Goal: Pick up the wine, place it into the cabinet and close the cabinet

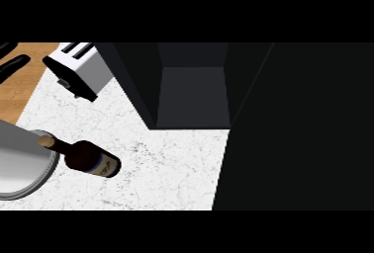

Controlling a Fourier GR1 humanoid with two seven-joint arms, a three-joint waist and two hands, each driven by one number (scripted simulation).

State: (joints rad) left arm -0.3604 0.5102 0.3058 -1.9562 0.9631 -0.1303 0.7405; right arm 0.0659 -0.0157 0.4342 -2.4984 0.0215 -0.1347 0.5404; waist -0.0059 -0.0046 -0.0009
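Head view, looking steeply down on a white marbled table [168, 168]. The wine [87, 158], a dark corked bottle, is near the table's left edge; whether it stands or lies is hard to tell. Its neck overlaps a grey round thing [18, 168], cut off and unidentifiable. The cabinet [194, 94] stands open at the far edge, likely ready for the bottle. A black panel [300, 128], probably its door, hides the table's right side. Only one hand's fingertips show, at the upper left edge, so I cannot tell the fingers' state.
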